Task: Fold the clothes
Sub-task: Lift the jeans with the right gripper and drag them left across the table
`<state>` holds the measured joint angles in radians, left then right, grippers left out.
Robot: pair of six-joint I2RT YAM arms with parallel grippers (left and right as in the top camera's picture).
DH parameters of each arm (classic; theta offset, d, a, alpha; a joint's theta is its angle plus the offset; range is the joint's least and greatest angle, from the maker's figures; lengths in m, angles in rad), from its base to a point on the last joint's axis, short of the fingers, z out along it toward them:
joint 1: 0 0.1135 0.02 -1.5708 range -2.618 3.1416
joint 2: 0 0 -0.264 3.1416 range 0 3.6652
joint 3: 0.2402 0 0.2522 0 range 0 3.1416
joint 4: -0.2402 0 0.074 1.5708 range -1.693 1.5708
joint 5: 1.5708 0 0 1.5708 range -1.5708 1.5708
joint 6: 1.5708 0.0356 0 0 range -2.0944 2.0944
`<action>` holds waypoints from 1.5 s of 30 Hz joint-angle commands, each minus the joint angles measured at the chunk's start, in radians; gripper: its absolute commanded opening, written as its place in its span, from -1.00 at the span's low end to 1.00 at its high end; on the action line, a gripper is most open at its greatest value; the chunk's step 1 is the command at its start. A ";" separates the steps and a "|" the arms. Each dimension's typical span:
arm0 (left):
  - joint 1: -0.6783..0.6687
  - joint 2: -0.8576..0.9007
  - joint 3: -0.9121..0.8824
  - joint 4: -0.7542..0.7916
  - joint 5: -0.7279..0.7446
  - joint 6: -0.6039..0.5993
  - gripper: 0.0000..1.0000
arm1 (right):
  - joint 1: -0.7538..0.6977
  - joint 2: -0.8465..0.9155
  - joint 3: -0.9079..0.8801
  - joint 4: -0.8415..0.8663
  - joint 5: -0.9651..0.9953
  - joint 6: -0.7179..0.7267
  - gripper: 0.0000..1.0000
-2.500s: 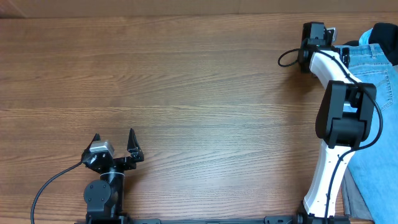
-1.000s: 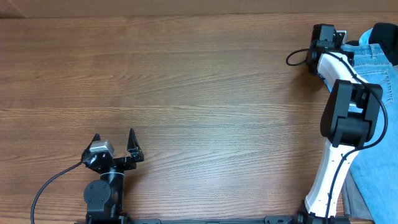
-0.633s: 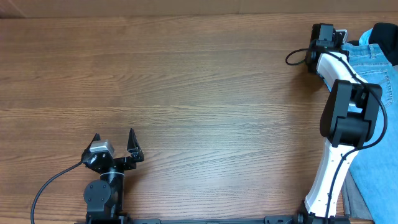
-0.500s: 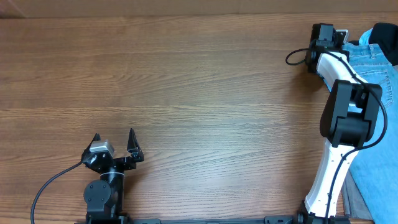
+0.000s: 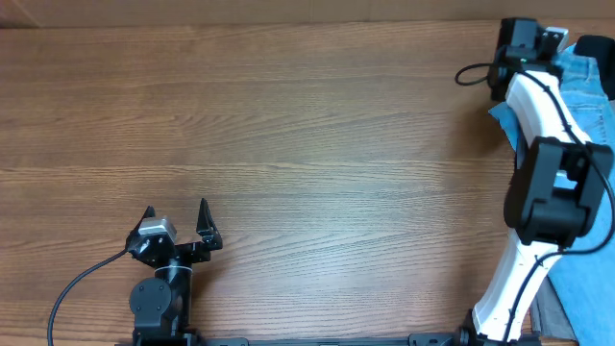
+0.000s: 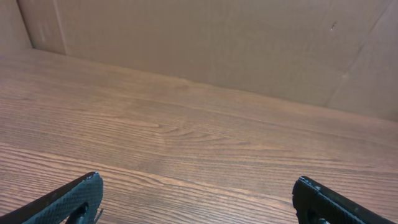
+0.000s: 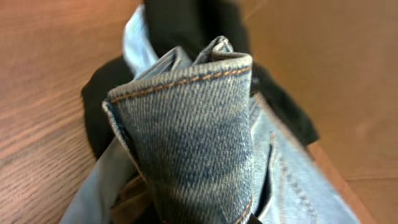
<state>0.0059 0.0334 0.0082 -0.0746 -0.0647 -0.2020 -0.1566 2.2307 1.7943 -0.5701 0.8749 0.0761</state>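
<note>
The clothes lie heaped at the table's far right: light-blue denim jeans (image 5: 588,91) with a black garment (image 5: 598,46) behind them. My right gripper (image 5: 555,46) is at the jeans' top edge. In the right wrist view a bunched fold of the jeans (image 7: 193,137), with orange stitching, rises straight out of my right gripper (image 7: 205,219) and fills the view; the jaws are shut on it and almost hidden by the cloth. Black cloth (image 7: 186,25) and a pale blue garment (image 7: 93,186) lie behind. My left gripper (image 5: 178,219) rests open at the front left, holding nothing.
A grey garment (image 5: 540,315) peeks out at the front right by the right arm's base. A denim corner (image 5: 502,115) sticks out left of the right arm. A cardboard wall (image 6: 205,37) stands along the table's far edge. Bare wooden table (image 5: 307,144) spans the middle.
My right gripper has closed on the jeans' edge and moved right and toward the far edge, bunching the denim. The left arm has not moved.
</note>
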 commanded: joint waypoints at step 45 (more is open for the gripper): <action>-0.006 -0.003 -0.003 0.003 -0.010 0.023 1.00 | 0.628 -0.327 0.174 0.206 -0.575 0.351 -0.93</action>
<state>0.0059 0.0334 0.0082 -0.0746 -0.0647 -0.2020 0.4217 1.8515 1.9297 -0.4042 0.5995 0.2386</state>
